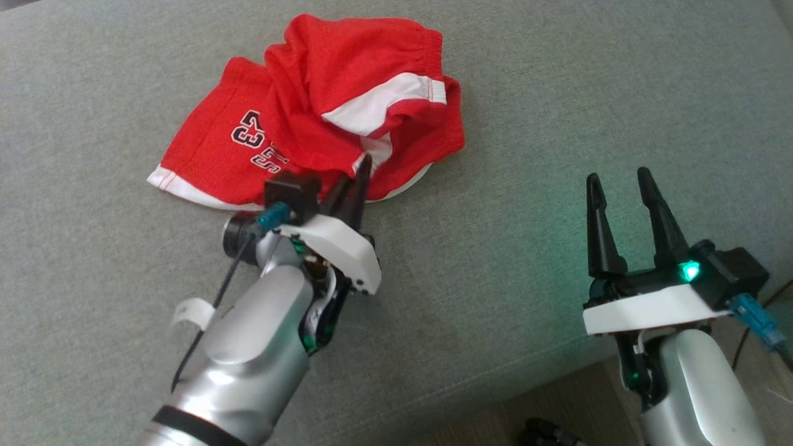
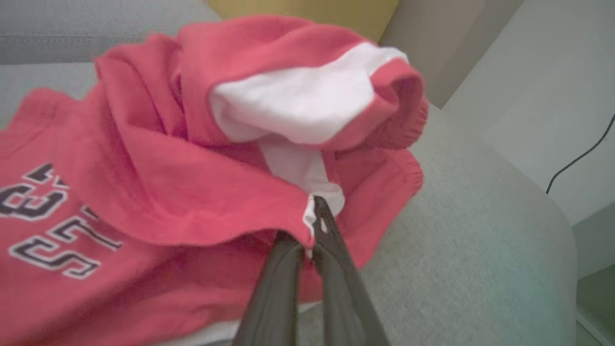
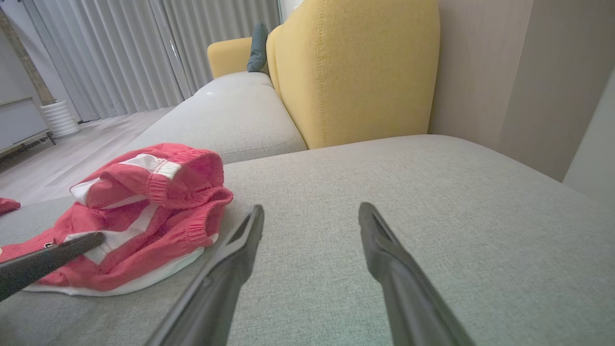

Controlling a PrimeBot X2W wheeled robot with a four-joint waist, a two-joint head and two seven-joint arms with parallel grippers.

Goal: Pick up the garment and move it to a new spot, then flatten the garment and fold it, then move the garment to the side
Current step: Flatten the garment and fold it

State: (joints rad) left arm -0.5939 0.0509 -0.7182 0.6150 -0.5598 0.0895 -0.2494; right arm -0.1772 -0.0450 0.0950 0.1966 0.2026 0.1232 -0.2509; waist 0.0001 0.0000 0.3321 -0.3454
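A crumpled pair of red shorts point(image 1: 310, 105) with white stripes lies bunched together with a red jersey with the number 23 on the grey sofa cushion point(image 1: 557, 93). My left gripper point(image 1: 360, 168) is shut on a red-and-white fold at the near edge of the shorts point(image 2: 192, 168), which is pinched between the dark fingers point(image 2: 331, 230) and lifted a little. My right gripper point(image 1: 621, 179) stands open over bare cushion to the right of the garment, with nothing between its fingers point(image 3: 379, 240). From the right wrist view the shorts point(image 3: 144, 211) lie to the left, with the left gripper's fingers at their near edge.
The cushion's front edge point(image 1: 495, 384) runs close below both arms, with wooden floor beyond. A yellow sofa back point(image 3: 355, 72) rises behind the cushion, and a second grey seat point(image 3: 226, 115) extends further off. Grey curtains hang at the back left.
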